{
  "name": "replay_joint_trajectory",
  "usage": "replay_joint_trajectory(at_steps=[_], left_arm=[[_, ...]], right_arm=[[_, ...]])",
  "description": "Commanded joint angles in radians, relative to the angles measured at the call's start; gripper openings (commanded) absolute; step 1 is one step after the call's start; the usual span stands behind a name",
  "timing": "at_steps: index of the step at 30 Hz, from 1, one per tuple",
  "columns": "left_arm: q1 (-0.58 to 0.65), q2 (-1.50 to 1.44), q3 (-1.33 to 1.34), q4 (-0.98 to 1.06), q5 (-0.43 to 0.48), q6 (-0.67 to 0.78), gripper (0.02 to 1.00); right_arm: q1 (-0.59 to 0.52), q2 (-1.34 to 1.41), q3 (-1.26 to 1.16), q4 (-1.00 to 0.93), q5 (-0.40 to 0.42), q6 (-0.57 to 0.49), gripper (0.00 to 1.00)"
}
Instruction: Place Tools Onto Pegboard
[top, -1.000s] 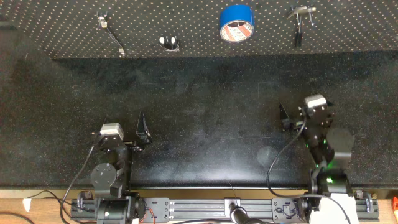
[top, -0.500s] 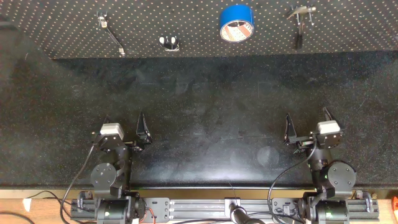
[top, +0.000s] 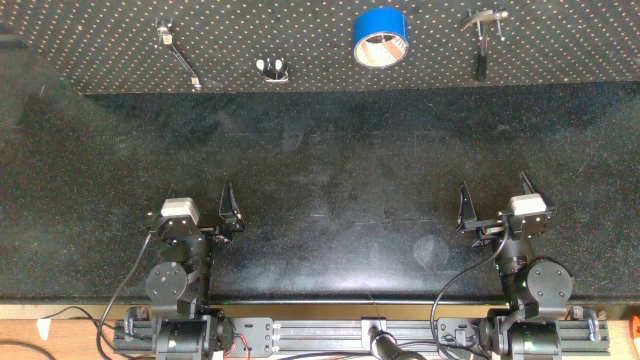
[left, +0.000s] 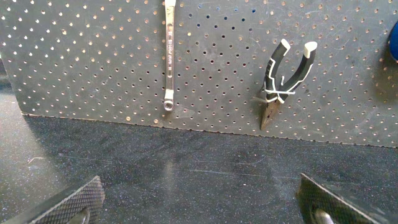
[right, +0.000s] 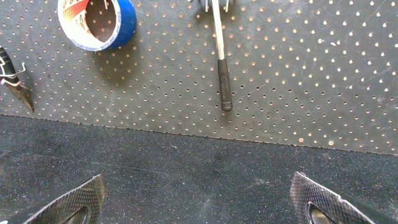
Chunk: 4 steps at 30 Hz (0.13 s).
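Note:
Four tools hang on the dark pegboard (top: 300, 30) at the table's far edge. From left to right they are a silver wrench (top: 177, 52), black-and-white pliers (top: 271, 68), a blue tape roll (top: 381, 38) and a hammer (top: 482, 38). My left gripper (top: 198, 212) is held well above the table near the front edge, open and holding nothing. Its wrist view faces the wrench (left: 168, 56) and the pliers (left: 283, 78). My right gripper (top: 495, 205) sits open at the front right, also holding nothing. It faces the tape roll (right: 97, 22) and the hammer (right: 219, 56).
The black table mat (top: 330, 160) stretches bare between the grippers and the pegboard. Cables and the arm bases line the front edge.
The right arm has drawn back from a raised, angled pose and settled well above the table at the front right, where it has since stayed still. The left arm has not moved.

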Motion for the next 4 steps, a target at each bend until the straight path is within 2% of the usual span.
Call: replay_joint_trajectory(at_steps=[1,4], left_arm=[[-0.003,-0.004,-0.002,-0.008,0.007,0.012,0.996],[-0.003,-0.004,-0.002,-0.008,0.007,0.013,0.993]], right_arm=[[0.006,-0.011,-0.004,-0.006,0.009,-0.011,0.976],[0.006,-0.011,-0.004,-0.006,0.008,-0.011,0.976]])
